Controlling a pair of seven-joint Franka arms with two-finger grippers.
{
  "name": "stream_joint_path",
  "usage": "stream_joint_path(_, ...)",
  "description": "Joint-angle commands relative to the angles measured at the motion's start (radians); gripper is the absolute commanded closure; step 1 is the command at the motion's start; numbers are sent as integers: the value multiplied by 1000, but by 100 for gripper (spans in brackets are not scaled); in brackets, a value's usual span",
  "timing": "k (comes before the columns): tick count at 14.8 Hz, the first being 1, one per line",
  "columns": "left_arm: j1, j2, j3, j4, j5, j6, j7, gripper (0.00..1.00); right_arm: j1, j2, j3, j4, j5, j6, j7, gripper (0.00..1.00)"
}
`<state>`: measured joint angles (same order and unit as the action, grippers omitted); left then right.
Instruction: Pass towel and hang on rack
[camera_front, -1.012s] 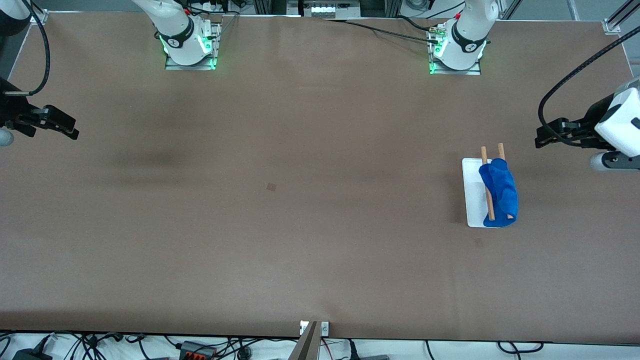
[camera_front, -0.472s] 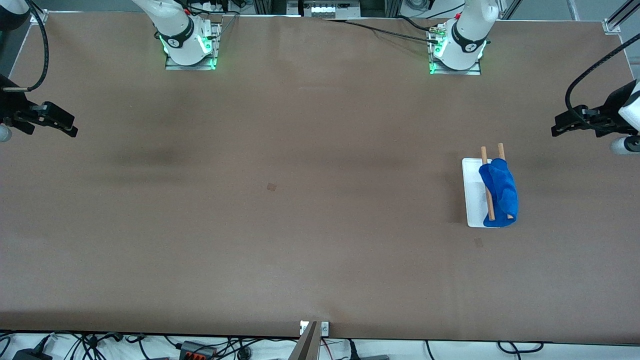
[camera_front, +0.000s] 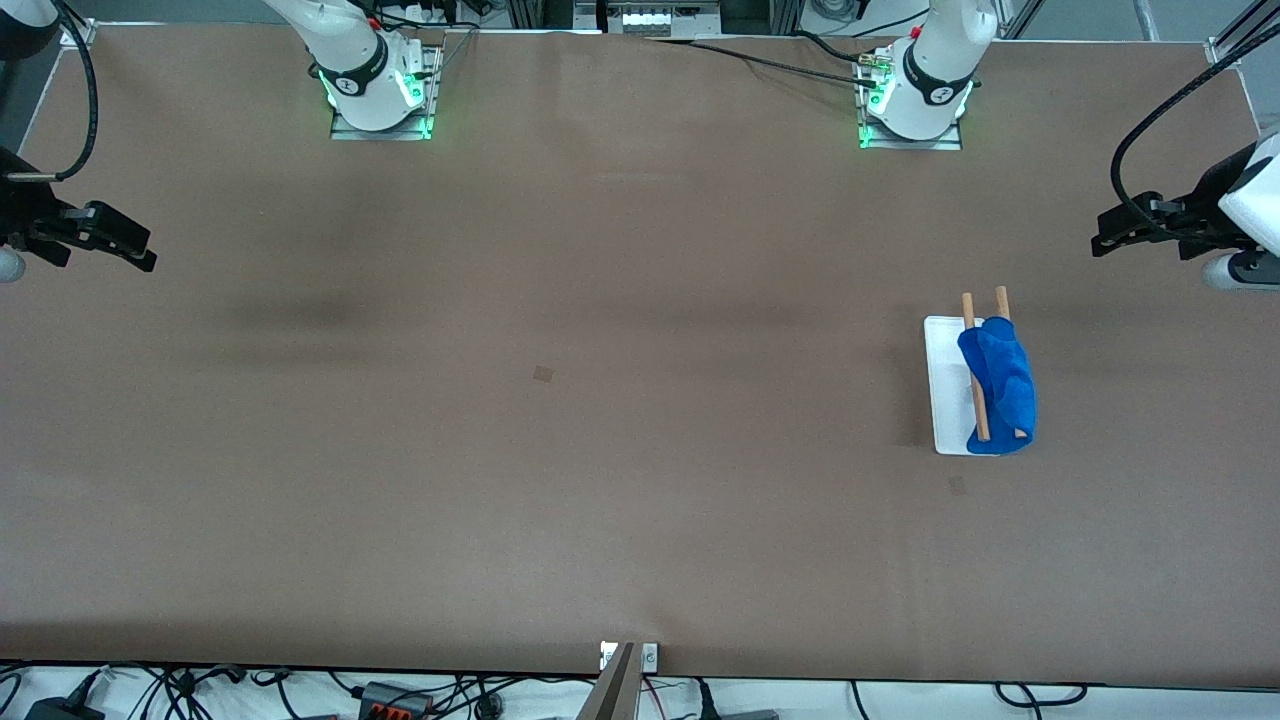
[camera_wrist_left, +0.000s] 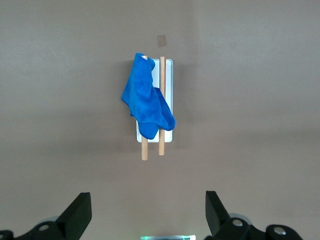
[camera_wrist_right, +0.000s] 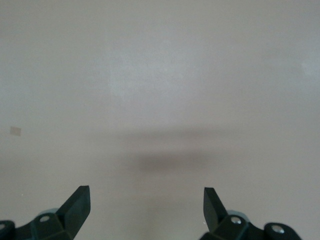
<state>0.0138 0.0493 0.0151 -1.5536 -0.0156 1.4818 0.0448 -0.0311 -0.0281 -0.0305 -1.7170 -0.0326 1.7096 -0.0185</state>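
the blue towel (camera_front: 1000, 385) is hanging over the rack (camera_front: 945, 400), draped across its two wooden rods, toward the left arm's end of the bench (camera_front: 600, 450). the rods' long axis is running from the robots' bases toward the front camera. the left gripper (camera_front: 1110, 240) is hovering near the rack, high over the bench top, jaws spread wide and holding nothing, with the rack lying straight ahead of it in its wrist view. the right gripper (camera_front: 135, 255) is waiting well apart from the rack, jaws likewise wide and empty. judging by this, the hanging looks done. no readable labels or writing are showing anywhere.
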Motion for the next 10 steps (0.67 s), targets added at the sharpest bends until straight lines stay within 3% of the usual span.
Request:
stream_joint_path(1, -20, -26, 19, -31, -18, 17, -29, 0, 0, -32, 1, -22, 16, -13, -9, 0)
stream_joint_path(10, -21, -28, 20, -31, -60, 2, -88, 0, 2, -26, 3, -22, 11, -1, -12, 0)
